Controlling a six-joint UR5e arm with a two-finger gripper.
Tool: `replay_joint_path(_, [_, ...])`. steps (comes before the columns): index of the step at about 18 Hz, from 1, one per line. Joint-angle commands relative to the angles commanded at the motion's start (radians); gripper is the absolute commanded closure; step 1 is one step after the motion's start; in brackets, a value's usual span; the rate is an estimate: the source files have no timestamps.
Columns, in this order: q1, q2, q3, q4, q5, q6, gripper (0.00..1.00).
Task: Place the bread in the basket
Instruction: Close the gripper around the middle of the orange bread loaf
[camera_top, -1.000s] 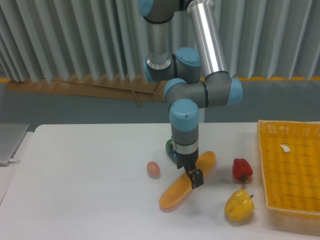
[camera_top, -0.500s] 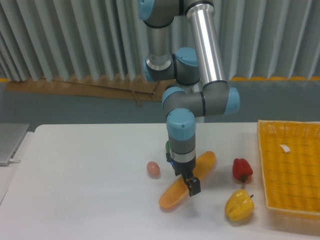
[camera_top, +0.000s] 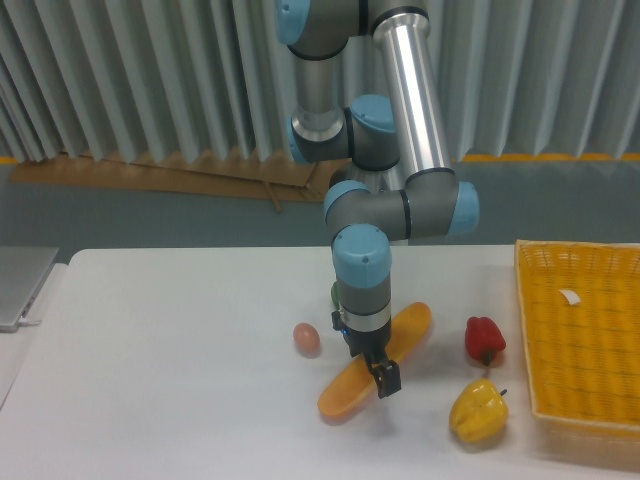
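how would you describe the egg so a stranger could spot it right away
Start at the robot's gripper over the long orange bread mid-table. Just left of the bread lies the egg, alone on white table. It is the smallest item, pinkish-tan and round.

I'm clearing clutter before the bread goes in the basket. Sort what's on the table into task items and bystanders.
For the job:
- bread, lying diagonally under the gripper
- basket, at the table's right edge

Just lying about:
- egg, left of the bread
- red pepper
- yellow pepper
- green item, mostly hidden behind the arm
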Motion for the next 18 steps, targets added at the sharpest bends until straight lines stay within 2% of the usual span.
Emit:
replay_joint_path(7, [-0.008,-0.02,0.0,0.002,0.006,-0.002,0.0])
replay_joint_path(15, [-0.028,-0.015,0.0,-0.002,0.005,-0.012,0.0])
replay_joint_path(16, [-0.028,-0.017,0.0,0.0,0.006,-0.012,0.04])
replay_joint_path(17, [-0.028,-0.018,0.0,0.0,0.006,-0.014,0.13])
replay_joint_path(18, [-0.028,-0.018,0.0,-0.002,0.006,-0.017,0.26])
